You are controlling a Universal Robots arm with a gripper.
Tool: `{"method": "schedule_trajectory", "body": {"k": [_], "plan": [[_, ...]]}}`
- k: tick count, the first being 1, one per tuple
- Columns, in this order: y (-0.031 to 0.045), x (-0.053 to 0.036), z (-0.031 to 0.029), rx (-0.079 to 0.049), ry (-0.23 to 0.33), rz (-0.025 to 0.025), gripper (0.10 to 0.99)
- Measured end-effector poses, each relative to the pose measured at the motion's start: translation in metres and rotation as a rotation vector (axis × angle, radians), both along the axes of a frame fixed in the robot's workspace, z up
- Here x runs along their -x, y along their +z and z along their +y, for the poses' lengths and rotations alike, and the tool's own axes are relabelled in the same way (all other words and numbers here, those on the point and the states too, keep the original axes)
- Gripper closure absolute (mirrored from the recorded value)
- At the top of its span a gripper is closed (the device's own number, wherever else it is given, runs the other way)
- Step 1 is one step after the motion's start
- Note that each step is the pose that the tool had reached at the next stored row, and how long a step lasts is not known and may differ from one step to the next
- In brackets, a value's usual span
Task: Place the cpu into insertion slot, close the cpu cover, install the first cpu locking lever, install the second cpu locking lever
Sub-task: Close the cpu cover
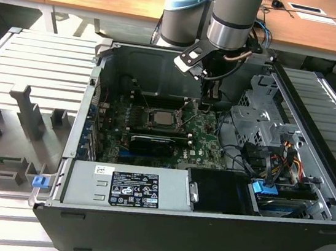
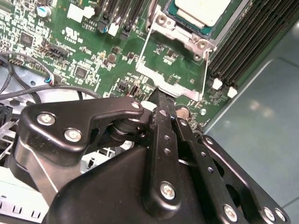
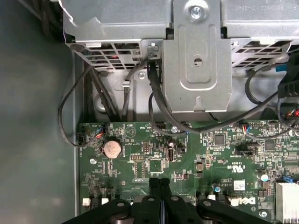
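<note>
You are working inside the open computer case (image 1: 94,122), and the first step is reading as complete: the cpu (image 2: 201,10) is lying flat in the insertion slot (image 2: 174,31) on the green motherboard (image 3: 154,154), its silvery top facing up and uncovered. The cpu cover (image 2: 168,78) is, by my judgement, not yet closed; it is standing swung out from the slot on the side towards the arm, not lying over the chip. Your gripper (image 2: 159,95) is holding its fingers (image 3: 161,186) pressed together with nothing between them, and their tips are sitting at the outer edge of that cover, touching it or just beside it; which of the two I cannot tell. One of the two thin wire locking levers (image 2: 142,46) is showing raised at the far side of the slot, away from the cover, and appears unlatched. I am therefore rating one step of four as done, with cover closure in hand and both levers outstanding.
</note>
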State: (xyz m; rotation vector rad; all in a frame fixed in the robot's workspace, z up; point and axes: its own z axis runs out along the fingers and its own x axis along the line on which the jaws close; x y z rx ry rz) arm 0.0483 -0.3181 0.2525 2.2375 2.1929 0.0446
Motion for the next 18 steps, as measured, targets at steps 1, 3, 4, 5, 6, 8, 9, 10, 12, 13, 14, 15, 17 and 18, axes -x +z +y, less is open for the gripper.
{"method": "schedule_trajectory", "body": {"k": [1,3,4,5,6,8,9,10,12,13,14,15,17,18], "plan": [[0.0,0.001,0.0,0.0,0.0,0.0,0.98],[0.0,0.0023,0.0,0.0,0.0,0.0,0.98],[0.0,0.003,0.0,0.0,0.0,0.0,0.98],[0.0,0.0036,0.0,0.0,0.0,0.0,0.98],[0.0,0.0042,0.0,0.0,0.0,0.0,0.98],[0.0,0.0051,0.0,0.0,0.0,0.0,0.98],[0.0,0.0055,0.0,0.0,0.0,0.0,0.98],[0.0,0.0058,0.0,0.0,0.0,0.0,0.98],[-0.0001,0.0058,0.0,0.0,0.0,0.0001,0.98],[-0.0001,0.0061,0.0,0.0,0.0,0.0,0.98],[-0.0002,0.0064,0.0,0.0,0.0,0.0,0.98],[-0.0002,0.0068,0.0,0.0,0.0,-0.0001,0.98],[-0.0003,0.0079,0.0001,0.0,0.0,0.0,0.98],[-0.0003,0.0081,0.0001,0.0,0.0,0.0,0.98]]}}
